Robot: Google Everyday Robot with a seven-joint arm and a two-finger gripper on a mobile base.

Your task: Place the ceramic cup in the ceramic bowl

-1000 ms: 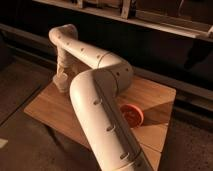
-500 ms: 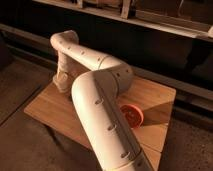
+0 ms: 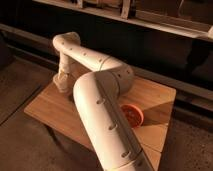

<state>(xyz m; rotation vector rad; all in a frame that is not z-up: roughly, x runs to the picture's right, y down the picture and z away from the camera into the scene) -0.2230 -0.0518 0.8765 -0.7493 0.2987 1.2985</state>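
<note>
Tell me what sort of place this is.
Probably a lab or workshop, dimly lit: a plain wooden table on a bare floor, long shelving on the back wall, and a robot arm whose gripper hangs over the table's far left corner, away from the bowl.

dim amber light on gripper [image 3: 61, 84] at table's [image 3: 49, 108] left

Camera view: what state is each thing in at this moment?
End effector: low over the table's far left corner, apart from the bowl.
Bowl: upright on the table, partly hidden by the arm, no cup seen inside.
Cup: visible just below the gripper.
</note>
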